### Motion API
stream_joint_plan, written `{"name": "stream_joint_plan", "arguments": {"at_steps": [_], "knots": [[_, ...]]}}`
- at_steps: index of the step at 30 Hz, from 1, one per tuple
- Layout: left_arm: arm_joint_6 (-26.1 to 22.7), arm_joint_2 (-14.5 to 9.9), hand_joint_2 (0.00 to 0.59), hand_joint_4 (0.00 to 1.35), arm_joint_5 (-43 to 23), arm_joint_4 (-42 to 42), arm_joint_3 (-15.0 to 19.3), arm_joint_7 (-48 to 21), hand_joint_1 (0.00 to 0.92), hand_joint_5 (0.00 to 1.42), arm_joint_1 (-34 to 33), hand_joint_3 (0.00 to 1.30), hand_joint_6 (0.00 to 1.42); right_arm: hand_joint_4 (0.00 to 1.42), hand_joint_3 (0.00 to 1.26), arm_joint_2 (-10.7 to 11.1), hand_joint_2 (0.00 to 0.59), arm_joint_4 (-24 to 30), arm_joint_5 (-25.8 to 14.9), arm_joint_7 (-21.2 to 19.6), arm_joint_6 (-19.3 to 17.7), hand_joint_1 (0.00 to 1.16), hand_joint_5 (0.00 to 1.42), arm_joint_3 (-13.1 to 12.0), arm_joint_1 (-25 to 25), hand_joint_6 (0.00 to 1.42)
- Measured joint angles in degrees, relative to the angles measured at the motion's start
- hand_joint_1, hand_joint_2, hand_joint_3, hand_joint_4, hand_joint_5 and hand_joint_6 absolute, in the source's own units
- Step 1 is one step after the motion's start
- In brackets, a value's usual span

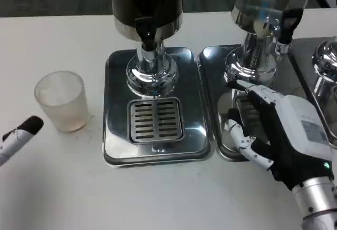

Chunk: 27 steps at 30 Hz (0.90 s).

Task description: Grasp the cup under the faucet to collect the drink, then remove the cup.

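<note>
A frosted translucent cup (63, 100) stands upright on the white table, left of the dispenser tray. The dark dispenser's black faucet (146, 32) hangs above a slotted drip grate (155, 120), and nothing stands on that grate. Only a black-tipped finger of my left hand (18, 133) shows at the left edge, just below and left of the cup, not touching it. My right hand (279, 132) hovers over the second dispenser's tray on the right, fingers spread, holding nothing.
A steel tray (117, 135) carries the dark dispenser on its chrome base (151, 75). A second dispenser (258, 56) with its own black faucet (287, 27) stands on a tray to the right; a third chrome base (326, 64) shows at the right edge.
</note>
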<state>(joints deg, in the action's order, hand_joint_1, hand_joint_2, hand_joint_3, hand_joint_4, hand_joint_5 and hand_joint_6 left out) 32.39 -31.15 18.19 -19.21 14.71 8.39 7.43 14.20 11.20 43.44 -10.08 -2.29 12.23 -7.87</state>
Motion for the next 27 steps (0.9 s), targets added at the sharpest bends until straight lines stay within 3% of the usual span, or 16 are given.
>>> {"name": "stream_joint_plan", "arguments": {"at_steps": [6,16,27], "knots": [[0.2,-1.5,0.000,0.00,-0.2,-7.3,-0.7,-1.0,0.018,0.08,-5.3,0.00,0.22,0.23,0.27,-0.5,0.493,-0.1,0.0,-0.2,0.0,0.34,0.19,0.4,0.5,0.18],[-0.5,-4.6,0.000,0.00,2.7,-18.0,-5.3,-0.6,0.074,0.14,-12.7,0.00,0.27,0.24,0.28,-2.1,0.502,-1.8,0.0,-0.5,0.0,0.35,0.21,2.2,2.9,0.18],[-0.4,-6.4,0.000,0.00,4.8,-29.6,-10.9,0.5,0.099,0.17,-18.6,0.00,0.29,0.25,0.28,-2.2,0.503,-2.9,0.0,-0.6,-0.1,0.36,0.21,2.8,4.4,0.19]]}}
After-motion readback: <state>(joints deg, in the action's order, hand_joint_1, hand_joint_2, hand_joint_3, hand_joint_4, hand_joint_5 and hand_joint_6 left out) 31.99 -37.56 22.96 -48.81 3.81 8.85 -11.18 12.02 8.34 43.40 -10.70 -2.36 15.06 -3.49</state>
